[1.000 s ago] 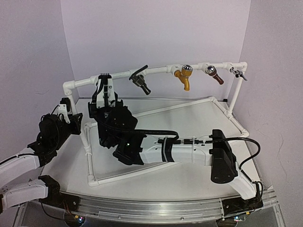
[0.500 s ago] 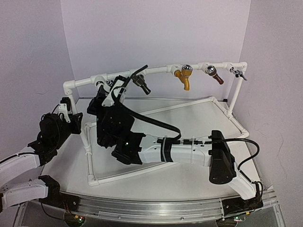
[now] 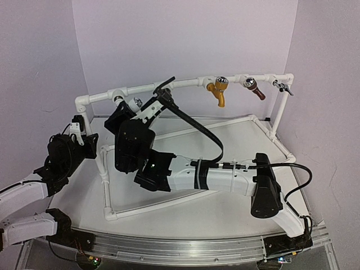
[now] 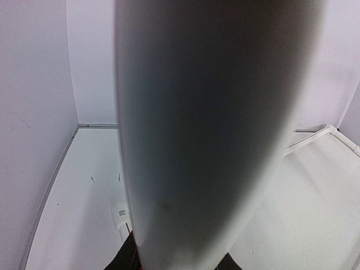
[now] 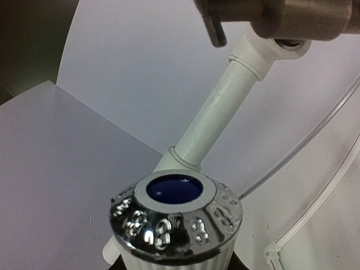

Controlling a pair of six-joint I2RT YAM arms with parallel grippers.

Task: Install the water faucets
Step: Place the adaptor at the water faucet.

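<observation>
Knob faucet (image 3: 135, 103) lies just left of lever faucet (image 3: 163, 94) on rail (image 3: 188, 84).

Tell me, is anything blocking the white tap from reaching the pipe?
Nothing visible does: the right pincer holds the white tap close to the white pipe, and the dark tap sits farther along it.

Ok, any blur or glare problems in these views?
Left wrist: a white pipe fills the middle, wholly out of focus, shaded grey. Right wrist: the white faucet is sharp, with bright glints on its chrome top; the dark faucet above is soft. Top external: even light, faint shadows, sharp.
</observation>
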